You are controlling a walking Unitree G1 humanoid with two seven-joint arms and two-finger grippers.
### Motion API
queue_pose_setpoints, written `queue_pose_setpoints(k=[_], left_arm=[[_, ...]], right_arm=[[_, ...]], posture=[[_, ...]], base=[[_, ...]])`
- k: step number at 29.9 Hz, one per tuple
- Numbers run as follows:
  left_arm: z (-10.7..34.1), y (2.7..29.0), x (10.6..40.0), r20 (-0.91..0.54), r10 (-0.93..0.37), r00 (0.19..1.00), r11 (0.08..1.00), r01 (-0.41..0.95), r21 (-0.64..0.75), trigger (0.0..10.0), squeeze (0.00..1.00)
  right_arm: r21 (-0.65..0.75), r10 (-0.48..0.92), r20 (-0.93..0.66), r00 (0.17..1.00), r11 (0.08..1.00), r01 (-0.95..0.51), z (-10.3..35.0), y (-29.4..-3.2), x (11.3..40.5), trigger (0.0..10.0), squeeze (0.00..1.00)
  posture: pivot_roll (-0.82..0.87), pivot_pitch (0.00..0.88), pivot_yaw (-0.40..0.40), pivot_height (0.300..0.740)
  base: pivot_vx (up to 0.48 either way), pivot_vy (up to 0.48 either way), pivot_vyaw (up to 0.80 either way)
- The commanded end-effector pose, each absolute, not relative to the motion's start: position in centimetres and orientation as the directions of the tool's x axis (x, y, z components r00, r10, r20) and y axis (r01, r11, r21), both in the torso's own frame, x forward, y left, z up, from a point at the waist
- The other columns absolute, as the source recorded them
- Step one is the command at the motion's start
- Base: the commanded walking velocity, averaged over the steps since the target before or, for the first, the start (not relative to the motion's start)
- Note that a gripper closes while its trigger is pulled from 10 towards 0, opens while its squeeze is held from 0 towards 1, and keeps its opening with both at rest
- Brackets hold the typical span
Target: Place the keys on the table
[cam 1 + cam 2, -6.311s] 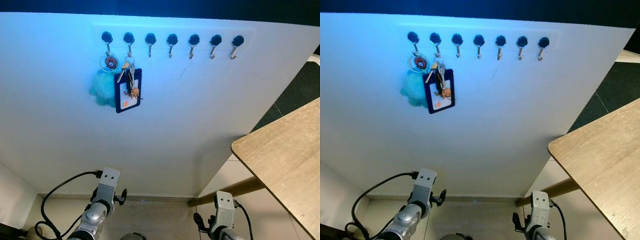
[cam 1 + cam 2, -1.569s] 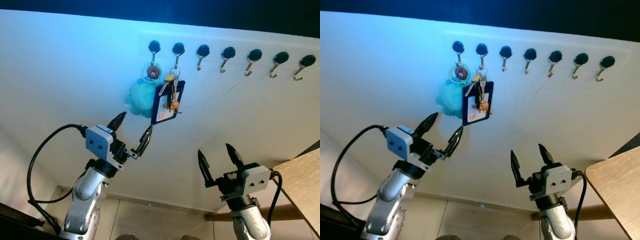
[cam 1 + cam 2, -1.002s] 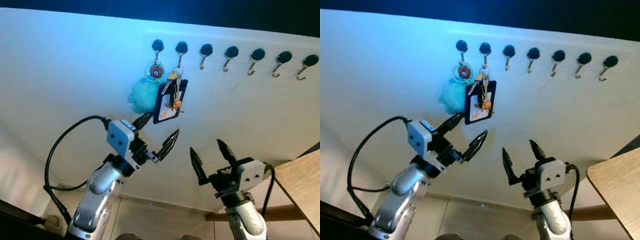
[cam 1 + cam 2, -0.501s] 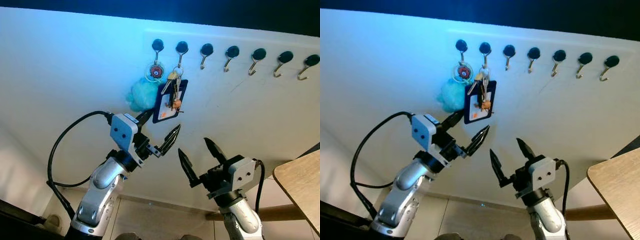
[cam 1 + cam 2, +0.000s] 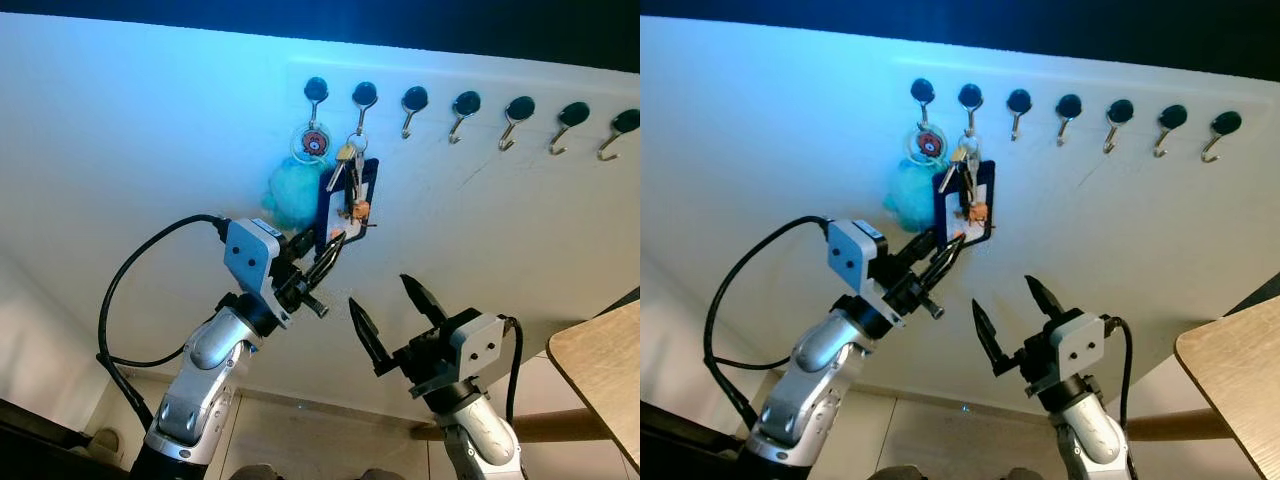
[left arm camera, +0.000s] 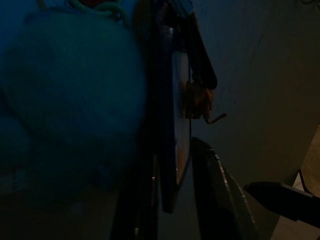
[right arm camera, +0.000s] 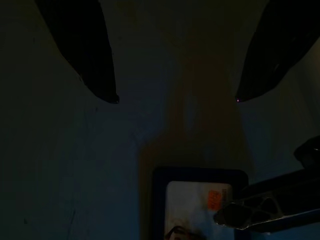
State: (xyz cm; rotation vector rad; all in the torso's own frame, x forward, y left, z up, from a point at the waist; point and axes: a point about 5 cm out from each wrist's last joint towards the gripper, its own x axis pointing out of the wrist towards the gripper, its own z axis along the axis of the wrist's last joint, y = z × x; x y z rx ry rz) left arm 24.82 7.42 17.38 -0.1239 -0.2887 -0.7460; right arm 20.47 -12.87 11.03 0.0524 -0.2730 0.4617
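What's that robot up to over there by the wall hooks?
It is taking a bunch of keys with a dark blue card holder off a wall hook. Its left gripper has closed on the card holder's lower edge. Its right gripper hovers open just below. The wooden table is off to its right.

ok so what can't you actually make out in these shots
- Whether the left gripper has closed on the card holder: in the eye views the fingers overlap its lower edge, and the left wrist view is too dark.
- How many keys hang on the ring: too small, bunched against the holder.
- The fluffy charm: partly behind the holder.
- The table: cut off by the right edge.
- The right wrist view: very dark; the right gripper shows as open silhouettes.
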Motion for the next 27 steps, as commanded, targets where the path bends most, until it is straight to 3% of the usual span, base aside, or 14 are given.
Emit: queue_pose_setpoints(k=[1,27], left_arm=[[17.5,7.2,24.8,0.307,-0.650,0.695,0.724,0.689,-0.025,0.0,0.00],[21.2,7.4,24.9,0.469,-0.644,0.604,0.689,0.725,0.013,0.0,0.00]], right_arm=[[-0.018,0.444,0.262,0.857,0.890,-0.456,11.0,-12.7,20.3,10.0,0.00],[-0.025,0.453,0.260,0.853,0.886,-0.463,11.1,-12.6,20.1,10.0,0.00]], posture=[[0.03,0.087,-0.013,0.740],[0.03,0.091,-0.014,0.740]], base=[[0.000,0.000,0.00],[0.000,0.000,0.00]])
